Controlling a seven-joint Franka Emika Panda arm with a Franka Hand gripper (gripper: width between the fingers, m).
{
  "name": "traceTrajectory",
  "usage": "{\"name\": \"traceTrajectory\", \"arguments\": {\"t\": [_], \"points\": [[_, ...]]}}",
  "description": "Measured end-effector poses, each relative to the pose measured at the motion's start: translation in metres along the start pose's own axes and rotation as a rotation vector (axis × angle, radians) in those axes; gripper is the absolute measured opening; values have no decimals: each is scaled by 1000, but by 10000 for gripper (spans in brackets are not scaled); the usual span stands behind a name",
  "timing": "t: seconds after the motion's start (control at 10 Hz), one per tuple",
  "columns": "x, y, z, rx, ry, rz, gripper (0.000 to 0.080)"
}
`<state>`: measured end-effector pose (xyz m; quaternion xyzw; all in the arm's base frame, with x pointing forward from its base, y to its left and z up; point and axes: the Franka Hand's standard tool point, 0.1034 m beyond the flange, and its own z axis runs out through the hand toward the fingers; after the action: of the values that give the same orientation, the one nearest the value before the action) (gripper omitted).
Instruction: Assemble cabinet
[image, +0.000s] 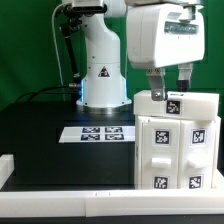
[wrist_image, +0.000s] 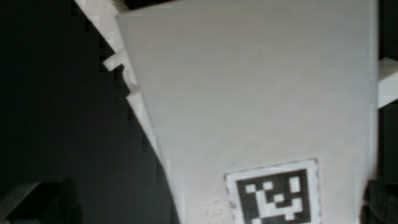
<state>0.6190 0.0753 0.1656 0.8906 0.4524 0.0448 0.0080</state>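
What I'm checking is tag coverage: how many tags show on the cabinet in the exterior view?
5: one on the cabinet top below the end effector, two on the front's upper half, two near its bottom edge. Others may be hidden.

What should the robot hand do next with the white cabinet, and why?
Probably close on it and lift straight up. In the exterior view the gripper sits right at the top of the cabinet, which stands upright on the table. The fingers are open, not clamped on it, so close them before lifting.
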Motion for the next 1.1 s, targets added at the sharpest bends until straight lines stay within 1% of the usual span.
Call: {"name": "traceTrajectory", "arguments": {"t": [0.2,0.4,0.5,0.7,1.1], "points": [[5,-1,-1,-11,9,13,797],[2,-3,-5,10,-3,13,797],[5,-5,-8,12,0,17,797],[8,-9,-6,13,1,55,797],[3,-9,3,17,-10,136,797]]}}
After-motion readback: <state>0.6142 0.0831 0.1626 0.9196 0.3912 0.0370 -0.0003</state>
